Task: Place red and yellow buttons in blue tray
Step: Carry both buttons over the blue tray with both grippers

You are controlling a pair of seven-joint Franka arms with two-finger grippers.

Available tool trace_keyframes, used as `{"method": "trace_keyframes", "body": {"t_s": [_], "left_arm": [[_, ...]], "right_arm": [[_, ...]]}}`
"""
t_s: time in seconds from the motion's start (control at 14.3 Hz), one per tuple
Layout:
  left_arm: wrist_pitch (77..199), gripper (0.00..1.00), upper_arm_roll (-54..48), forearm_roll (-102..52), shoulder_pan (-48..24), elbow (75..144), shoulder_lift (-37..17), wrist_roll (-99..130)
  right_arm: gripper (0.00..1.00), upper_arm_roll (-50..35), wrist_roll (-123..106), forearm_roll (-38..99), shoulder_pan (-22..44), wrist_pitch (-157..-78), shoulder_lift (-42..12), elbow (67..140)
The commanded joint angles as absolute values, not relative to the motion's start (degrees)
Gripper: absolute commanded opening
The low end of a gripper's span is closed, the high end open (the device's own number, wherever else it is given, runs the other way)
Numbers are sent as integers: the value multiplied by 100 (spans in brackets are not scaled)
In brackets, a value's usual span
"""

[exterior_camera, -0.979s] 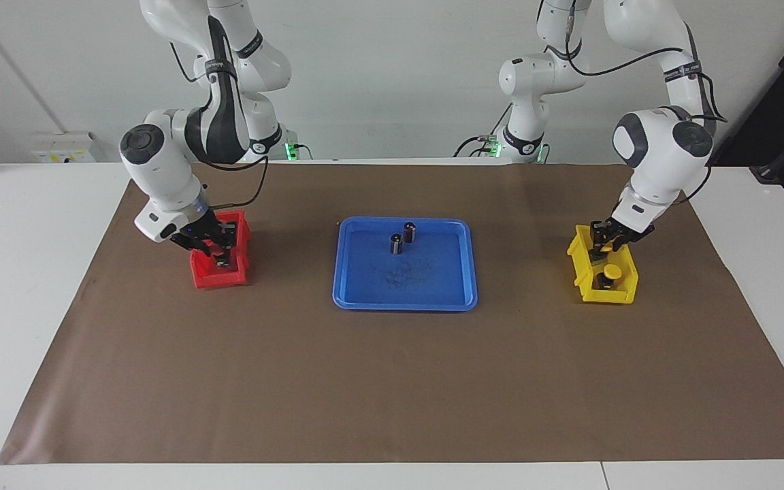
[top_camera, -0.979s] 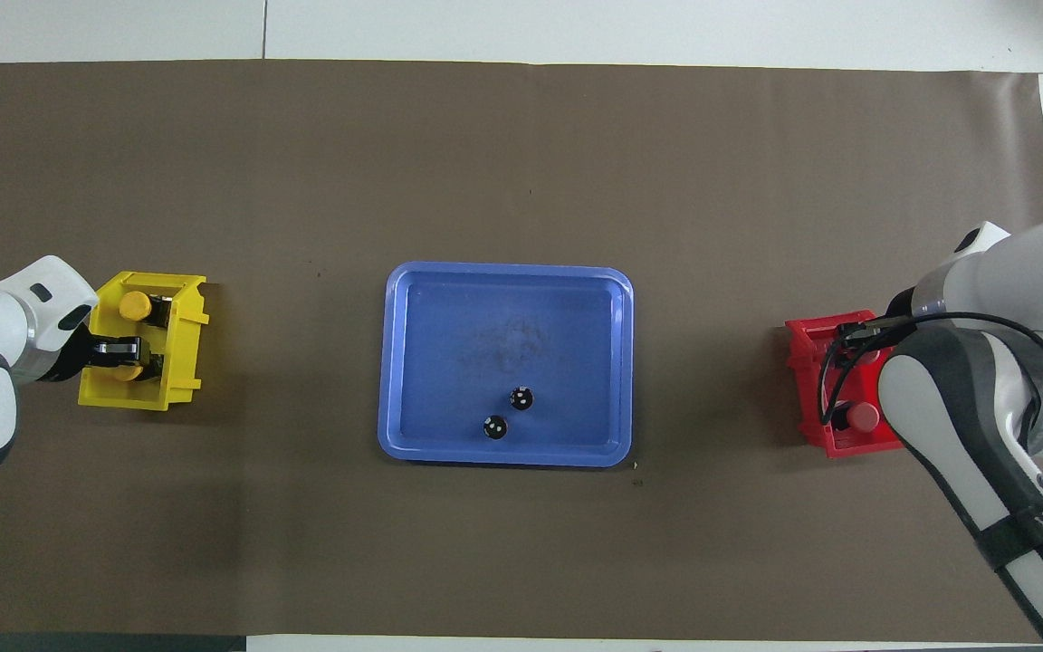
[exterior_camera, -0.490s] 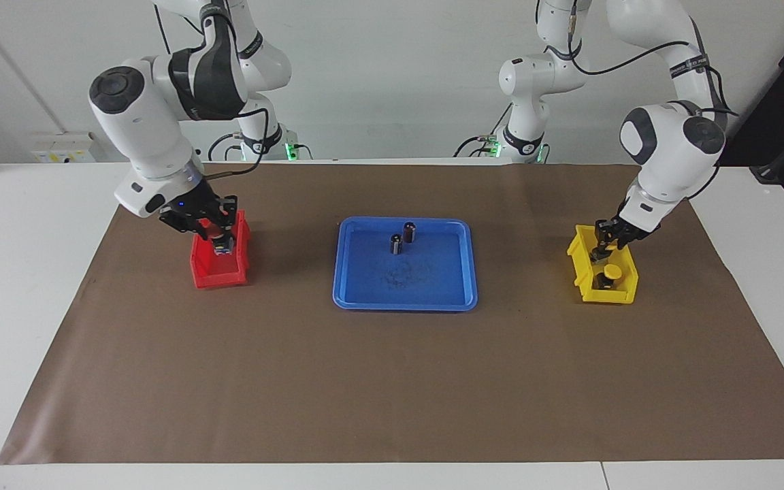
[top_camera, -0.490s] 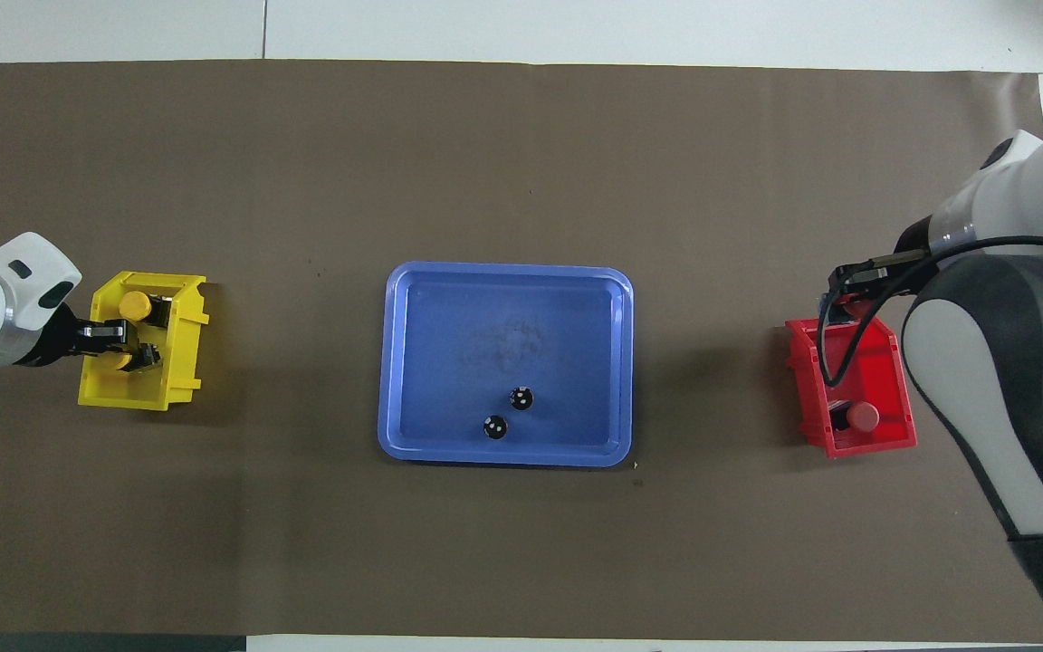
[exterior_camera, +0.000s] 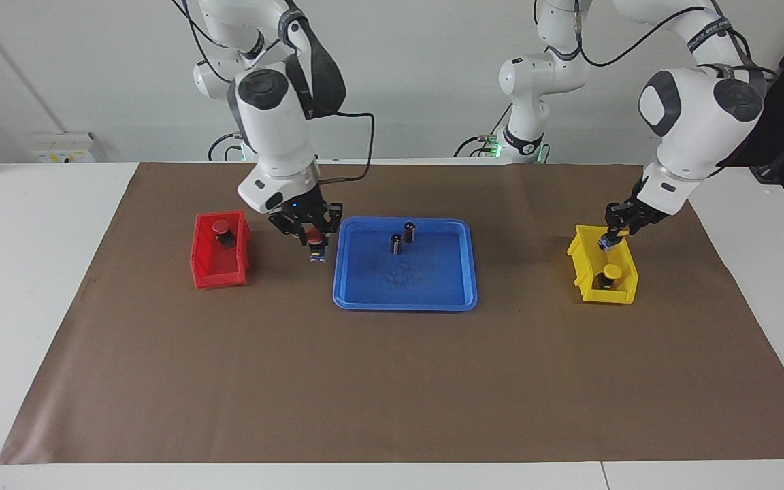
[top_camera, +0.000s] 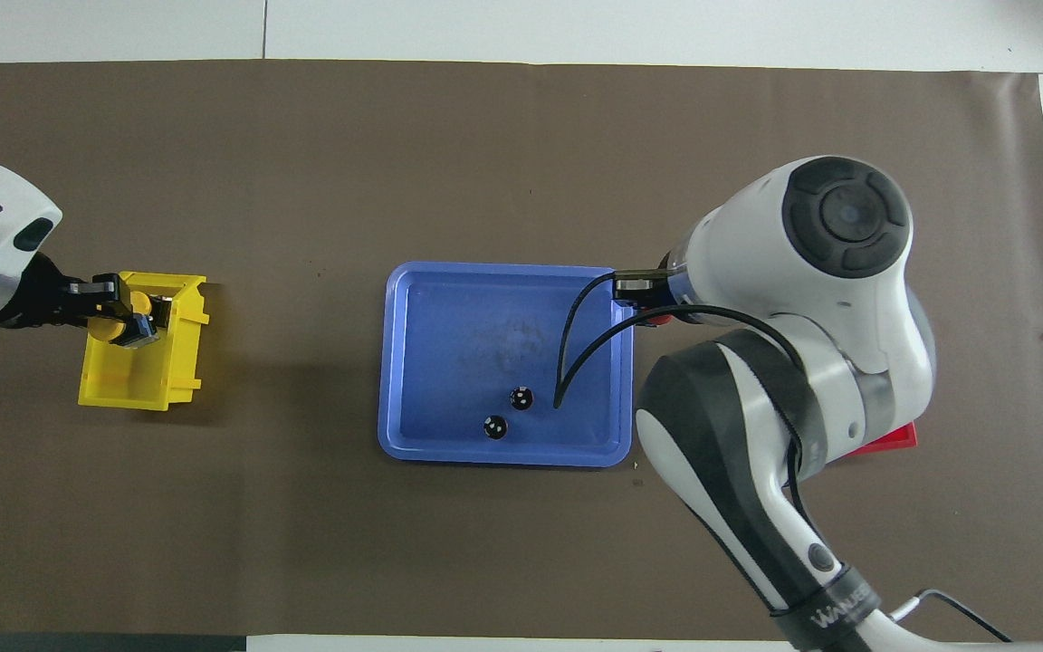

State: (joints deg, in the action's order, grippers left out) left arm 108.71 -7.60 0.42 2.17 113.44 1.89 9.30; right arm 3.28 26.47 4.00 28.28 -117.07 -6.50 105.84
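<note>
Clock set on the blue tray (exterior_camera: 405, 306), twelve pointing away from the robots.

Found the right end effector (exterior_camera: 312, 236) up in the air at the tray's three o'clock, over the brown mat (exterior_camera: 392, 381) between the red bin (exterior_camera: 218, 275) and the tray, just short of the tray's rim. Fingers pinched tight on a red button (exterior_camera: 315, 239), cap up, body hanging below.

Found the left end effector (exterior_camera: 614, 233) at the tray's nine o'clock, over the yellow bin (exterior_camera: 599, 292). Fingers likewise closed, on a yellow button (exterior_camera: 608, 240) held just above the bin's rim.

Noted a second red button (exterior_camera: 220, 226) in the red bin and a second yellow button (exterior_camera: 611, 272) in the yellow bin. Nothing coloured in the tray yet; only two dark cylinders (exterior_camera: 397, 243) standing upright toward its six o'clock edge.

Judged the step as carry: first pair picked, neither delivered. Red one nearly at the tray, yellow one barely out of its bin.

Next move, by estimate: bring the red button over the rim toward bare tray floor around twelve o'clock, clear of the cylinders, then lower and open. Yellow one needs a long traverse across the surface to the tray's nine o'clock edge. Worth keeping the two arms apart over the tray. Second pair to fetch afterward.
</note>
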Motion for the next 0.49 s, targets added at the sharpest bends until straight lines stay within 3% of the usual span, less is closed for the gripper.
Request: {"method": "trace_keyframes", "body": {"t_s": [0.0, 0.28, 0.42], "left_arm": [[11135, 2, -1176, -9, 44, 11329, -17, 1851], [11512, 2, -1905, -9, 44, 11338, -219, 2819], [11898, 2, -2309, -18, 44, 11329, -430, 3337]], "right_arm": [[21, 369, 2891, 650, 3101, -12223, -992, 10476], [21, 369, 2970, 642, 3322, -12690, -1396, 10450], [21, 369, 3408, 581, 3575, -12718, -1782, 10084]]}}
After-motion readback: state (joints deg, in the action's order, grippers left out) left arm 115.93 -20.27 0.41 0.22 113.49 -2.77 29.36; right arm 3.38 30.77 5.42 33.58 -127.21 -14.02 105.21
